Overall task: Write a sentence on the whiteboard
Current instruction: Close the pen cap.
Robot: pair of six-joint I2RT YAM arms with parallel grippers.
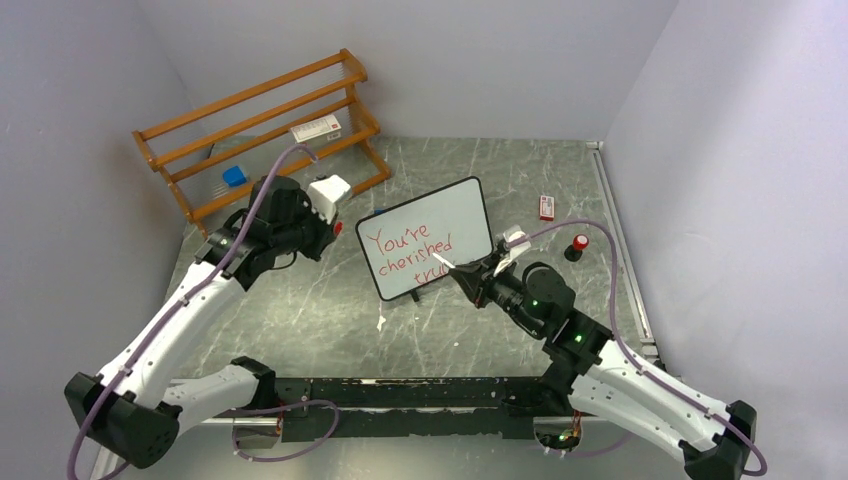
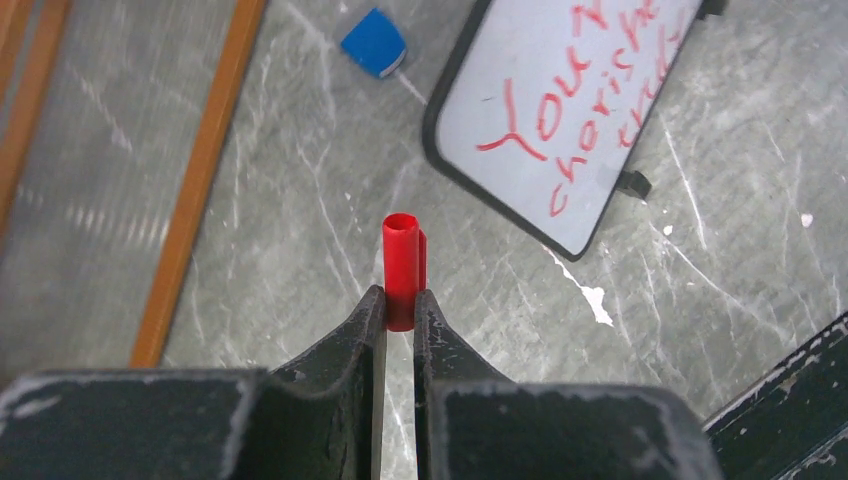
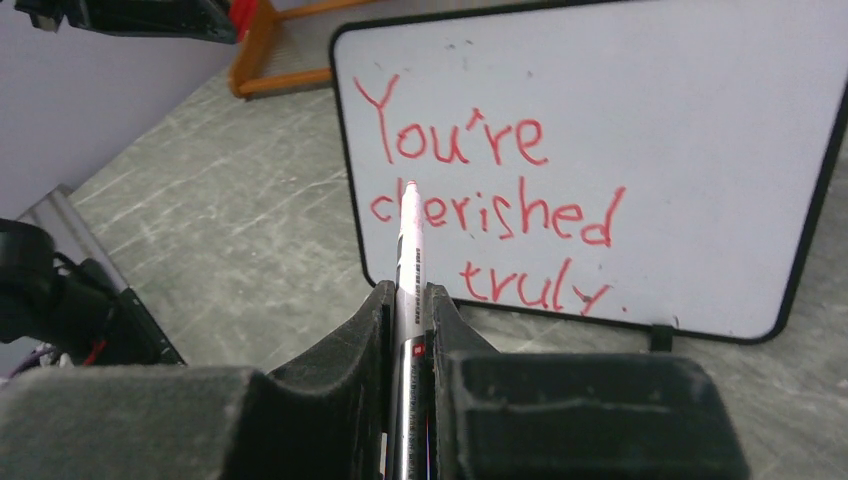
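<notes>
Pinching: my right gripper (image 3: 405, 295) clamps the white marker (image 3: 408, 235), tip close before the sentence (image 3: 500, 215).
Whiteboard (image 3: 700, 120): propped just beyond; I judge a stray drag would smear the writing, a push tip it.
Left gripper (image 2: 400, 300): clamped on the red cap (image 2: 403, 255); misaligned recapping could jam.

Whiteboard (image 1: 455, 205) blocks the middle; wooden rack (image 1: 250, 94), the far left.
</notes>
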